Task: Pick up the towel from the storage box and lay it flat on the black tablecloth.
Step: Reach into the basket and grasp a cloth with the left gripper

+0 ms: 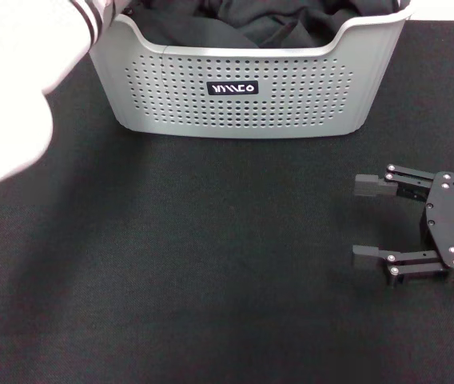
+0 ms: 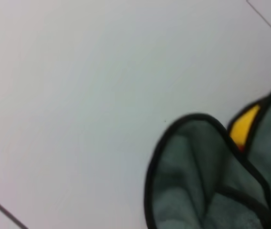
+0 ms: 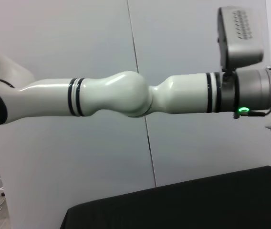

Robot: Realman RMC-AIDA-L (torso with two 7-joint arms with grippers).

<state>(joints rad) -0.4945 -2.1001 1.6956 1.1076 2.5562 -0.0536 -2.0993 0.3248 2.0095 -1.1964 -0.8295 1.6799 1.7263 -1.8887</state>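
Grey-and-yellow plush towel (image 2: 212, 181) with black edging hangs close before the left wrist camera; left fingers unseen, grip undeterminable. Right gripper (image 1: 371, 220) hovers above the matte black tablecloth (image 1: 211, 264), fingers spread, empty, near the perforated light grey plastic storage box (image 1: 235, 88).

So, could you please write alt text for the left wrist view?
A bunched towel, grey with black edging and a patch of yellow-orange showing, fills one corner of the picture. Behind it is a plain pale surface crossed by thin dark lines.

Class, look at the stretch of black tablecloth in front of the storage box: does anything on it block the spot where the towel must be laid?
Mostly no: the black tablecloth before the storage box is bare, except the right gripper, open, hovering over its right side.
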